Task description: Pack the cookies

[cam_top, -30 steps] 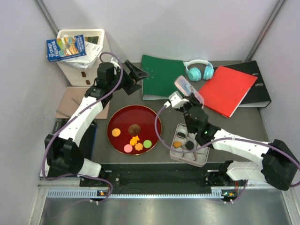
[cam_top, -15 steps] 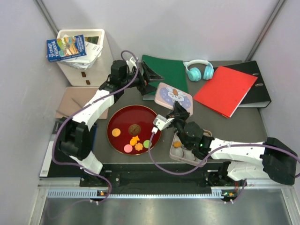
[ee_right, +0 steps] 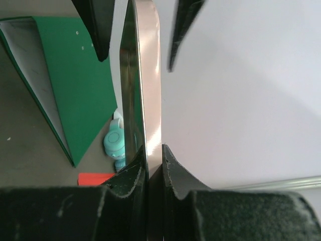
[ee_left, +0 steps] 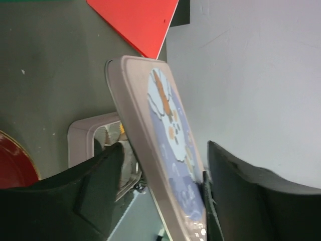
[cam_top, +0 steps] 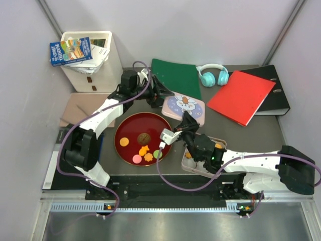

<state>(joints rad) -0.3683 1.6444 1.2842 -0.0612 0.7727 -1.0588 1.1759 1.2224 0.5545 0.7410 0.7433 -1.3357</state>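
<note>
Top external: lid [cam_top: 184,106], beside green folder [cam_top: 175,75], pinched by right fingers [ee_right: 173,170], between spread left fingers [ee_left: 100,175].

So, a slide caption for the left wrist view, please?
Left end effector open around the tilted illustrated lid, with the open tin behind it.

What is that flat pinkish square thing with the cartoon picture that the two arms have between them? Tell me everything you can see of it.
It is a pinkish rounded-square lid, apparently thin metal, with a shallow rim. Its top is printed lavender-blue with a white cartoon figure and orange details; its underside looks shiny. It is held up tilted, behind the red round plate. The right gripper pinches one edge, shut; the left gripper straddles the opposite edge with its fingers apart.
</note>
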